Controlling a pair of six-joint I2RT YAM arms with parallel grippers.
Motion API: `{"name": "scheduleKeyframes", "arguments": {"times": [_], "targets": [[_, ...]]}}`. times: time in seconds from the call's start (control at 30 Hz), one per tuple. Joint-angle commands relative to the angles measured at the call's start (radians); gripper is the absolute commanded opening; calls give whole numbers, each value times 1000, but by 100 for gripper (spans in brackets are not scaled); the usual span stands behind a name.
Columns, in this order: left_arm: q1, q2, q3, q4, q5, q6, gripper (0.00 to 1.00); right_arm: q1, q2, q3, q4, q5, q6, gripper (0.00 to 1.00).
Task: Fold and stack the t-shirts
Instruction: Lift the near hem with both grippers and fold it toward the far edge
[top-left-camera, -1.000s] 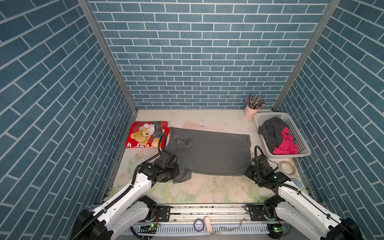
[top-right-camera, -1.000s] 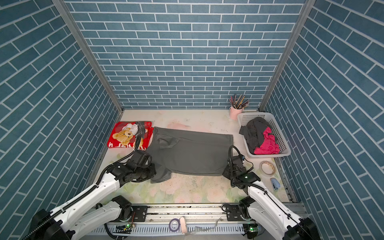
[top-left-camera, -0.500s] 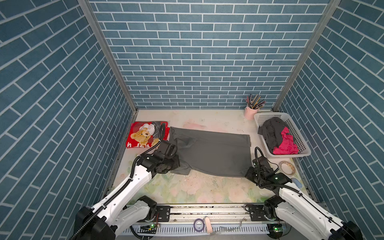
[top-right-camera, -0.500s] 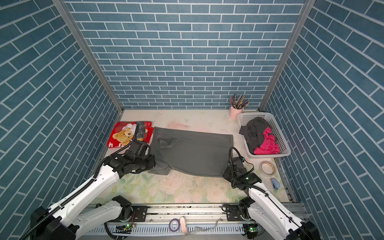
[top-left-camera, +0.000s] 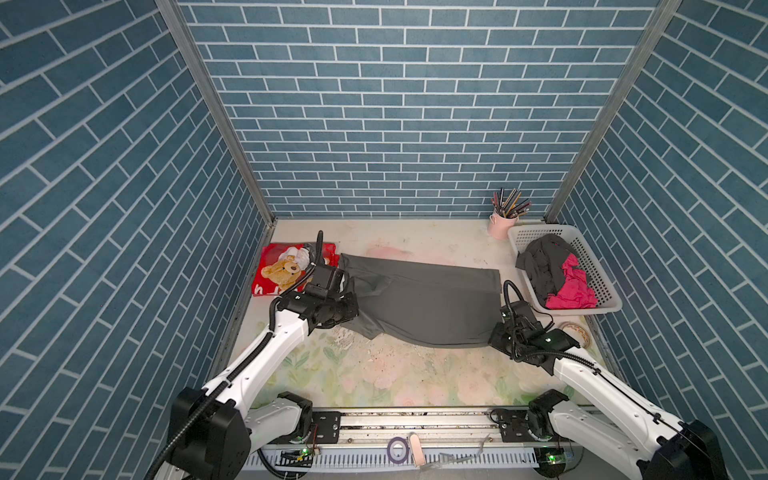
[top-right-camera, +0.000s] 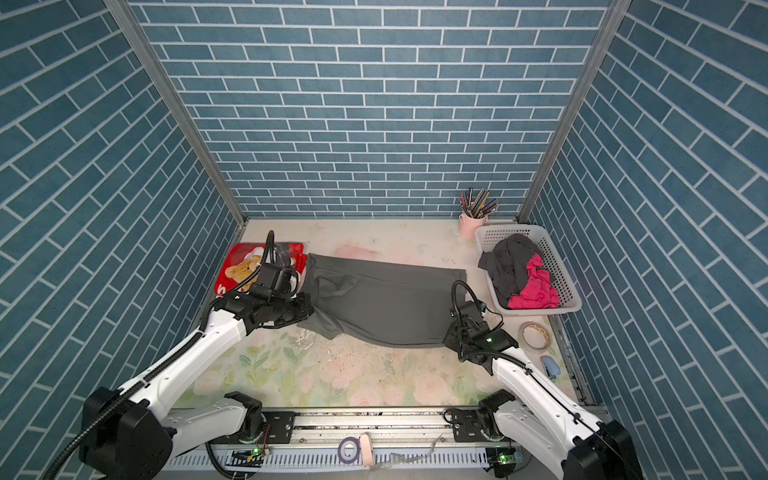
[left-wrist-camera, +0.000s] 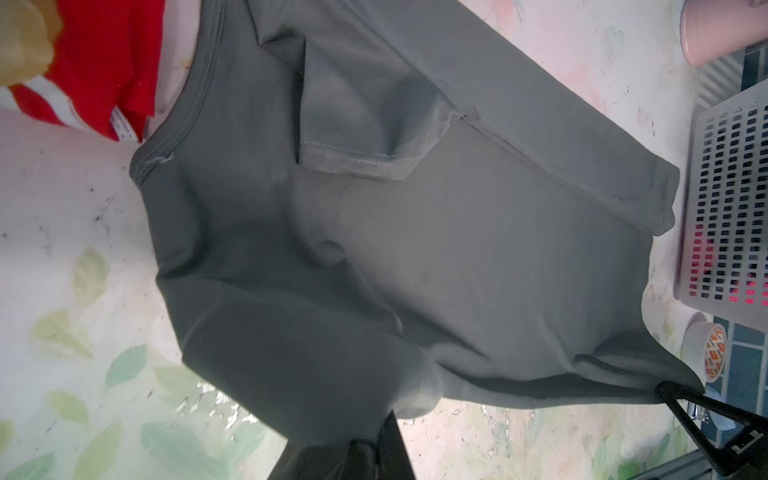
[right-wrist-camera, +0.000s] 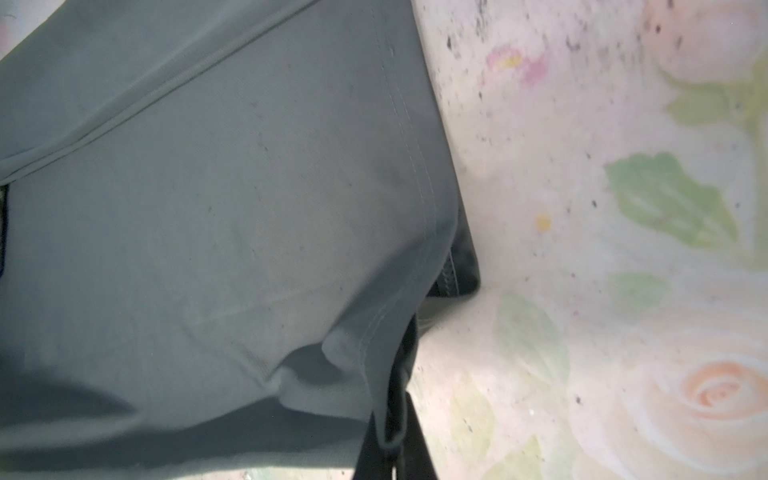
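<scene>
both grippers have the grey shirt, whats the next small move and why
Probably raise both grippers together and carry the near edge over toward the far edge. The left gripper and right gripper are each shut on a near corner of the grey t-shirt, which lies spread out between them, so a joint lift would start the fold evenly.

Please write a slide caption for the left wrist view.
Left tool pinching the grey shirt, red shirt and basket nearby.

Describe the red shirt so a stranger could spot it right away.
Start at the flowered table's far left corner. A red t-shirt lies there, just left of the spread grey t-shirt. Only it carries a teddy-bear print.
</scene>
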Motion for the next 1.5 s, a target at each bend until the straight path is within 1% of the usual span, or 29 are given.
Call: {"name": "scheduleKeyframes", "arguments": {"times": [0.0, 0.17, 0.27, 0.37, 0.47, 0.67, 0.8, 0.9, 1.0, 1.23, 1.27, 1.3, 1.37, 1.4, 1.43, 1.47], "targets": [[18, 60, 56, 71, -34, 35, 0, 0, 49, 31, 26, 64, -46, 0], [24, 175, 116, 113, -83, 48, 0, -43, 136, 79, 71, 81, -108, 0], [29, 236, 148, 137, -97, 55, 0, -83, 190, 100, 97, 65, -143, 0], [32, 296, 182, 143, -137, 69, 0, -119, 235, 119, 128, 48, -182, 0], [33, 355, 216, 145, -166, 92, 0, -140, 285, 144, 156, 30, -217, 0], [34, 470, 299, 136, -190, 132, 0, -161, 409, 217, 174, 15, -260, 0], [33, 523, 321, 146, -191, 135, 0, -166, 462, 253, 185, 10, -277, 0], [36, 540, 334, 129, -223, 138, 0, -168, 475, 267, 186, 13, -284, 1], [40, 536, 337, 129, -257, 138, 0, -185, 477, 274, 187, 8, -294, 6], [41, 585, 395, 128, -249, 135, 0, -245, 488, 272, 199, -9, -312, 8], [39, 591, 401, 133, -239, 135, 0, -253, 488, 269, 205, -16, -315, 10], [41, 598, 406, 138, -233, 135, 0, -259, 486, 265, 212, -24, -315, 15], [41, 615, 417, 143, -230, 134, 0, -266, 479, 261, 218, -35, -318, 28], [41, 624, 421, 142, -232, 137, 0, -269, 475, 260, 217, -39, -318, 36], [41, 634, 429, 139, -238, 137, 0, -272, 468, 257, 218, -47, -319, 40], [40, 643, 434, 137, -244, 139, 0, -274, 457, 255, 217, -56, -320, 46]]}}
